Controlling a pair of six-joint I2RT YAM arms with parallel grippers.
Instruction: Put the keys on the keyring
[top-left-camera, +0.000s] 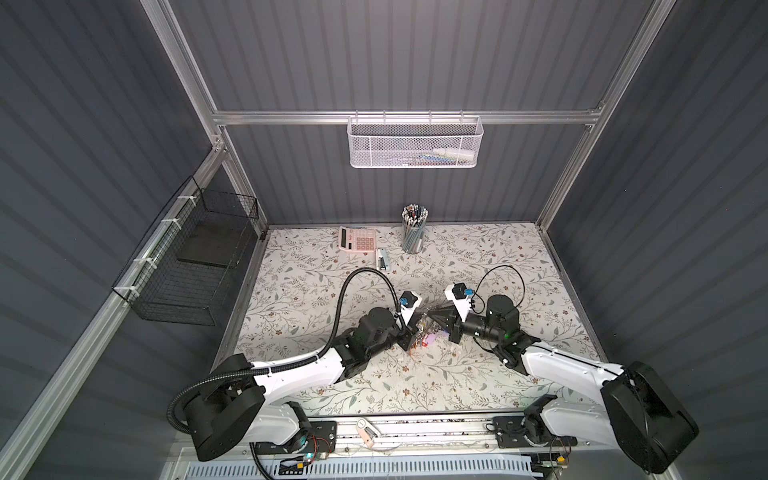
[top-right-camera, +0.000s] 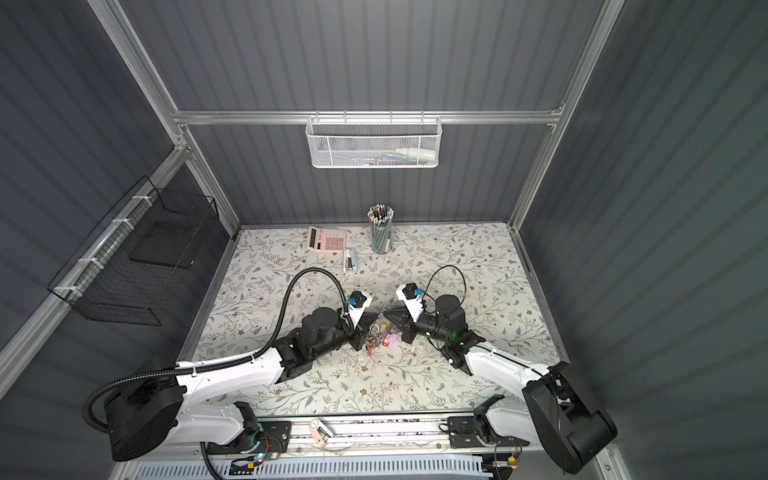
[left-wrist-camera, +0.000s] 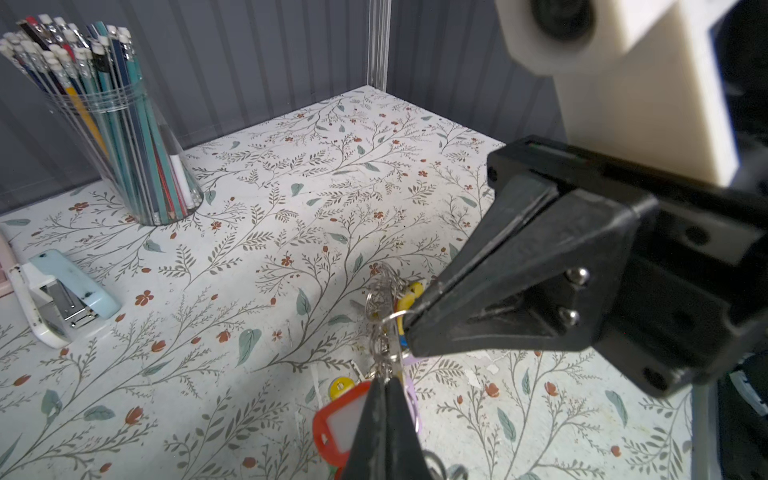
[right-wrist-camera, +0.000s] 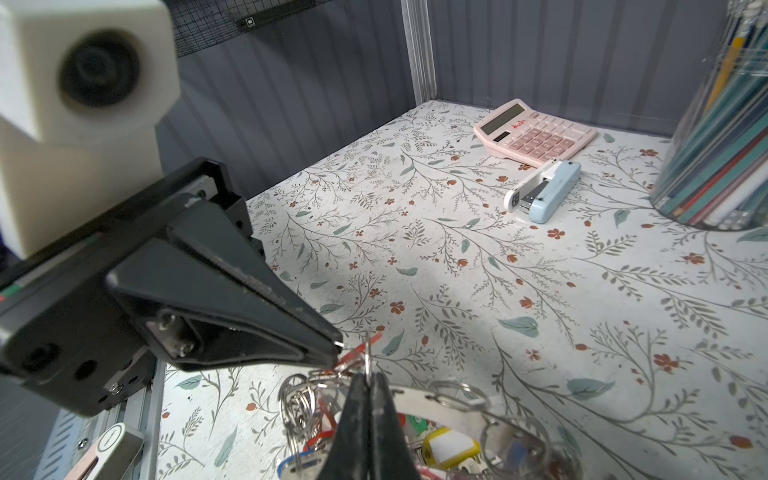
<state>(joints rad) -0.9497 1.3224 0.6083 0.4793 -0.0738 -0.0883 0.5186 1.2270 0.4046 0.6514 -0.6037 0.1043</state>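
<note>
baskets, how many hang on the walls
2: a white mesh basket on the back rail, a black wire basket on the left wall. None looks hidden.

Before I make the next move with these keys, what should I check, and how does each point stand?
1. right gripper shut on a small ring: ok.
2. left gripper shut on a small ring as well: ok.
3. Both pinching the same ring: cannot tell.
4. keyring in sight among the keys: ok.
5. Any key already on the keyring: cannot tell.
6. stapler and calculator well away from both arms: ok.
</note>
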